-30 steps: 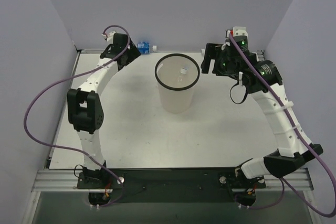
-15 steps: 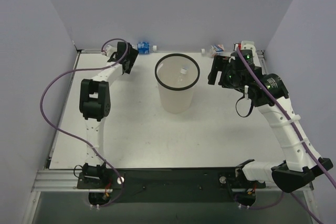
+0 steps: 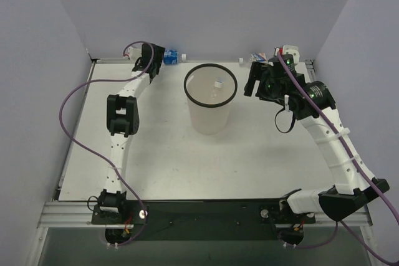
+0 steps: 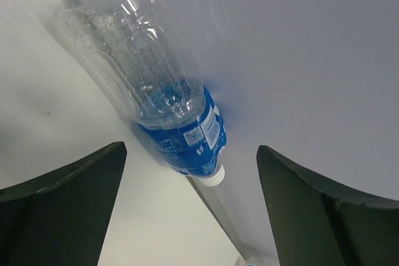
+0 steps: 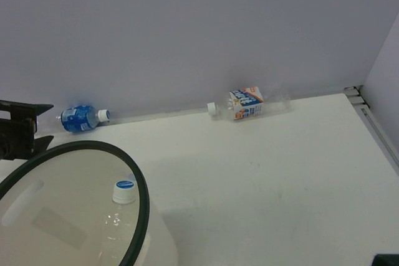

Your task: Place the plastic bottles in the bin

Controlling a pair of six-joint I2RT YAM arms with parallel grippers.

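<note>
Left arm reaches to the far left corner of the counter (image 3: 187,154). Left gripper (image 3: 159,59) is released: in the wrist view both dark fingers (image 4: 62,210) stand wide apart with nothing between their pads.

Blue-label bottle (image 4: 168,91) lies on its side along the far edge, against the back wall. It sits just ahead of the left gripper, in line with the gap between the fingers and clear of both. Clear body runs to the upper left of the wrist view; blue label and white cap point toward the middle.

Bin (image 3: 189,95) stands upright on the far half of the counter, roughly midway between the side edges. Plain bottle (image 3: 218,85) is inside it, cap up, near the wall on the right arm's side.

Right gripper (image 3: 251,79) hangs just to the right of the bin rim. Only a dark sliver shows in the lower right corner of its wrist view and no fingers meet across the frame, so it reads as spread and carries nothing.

Red-white label bottle (image 5: 249,104) lies on its side along the far edge toward the far right corner. It is beyond the right gripper and apart from it, with its cap toward the bin side.
</note>
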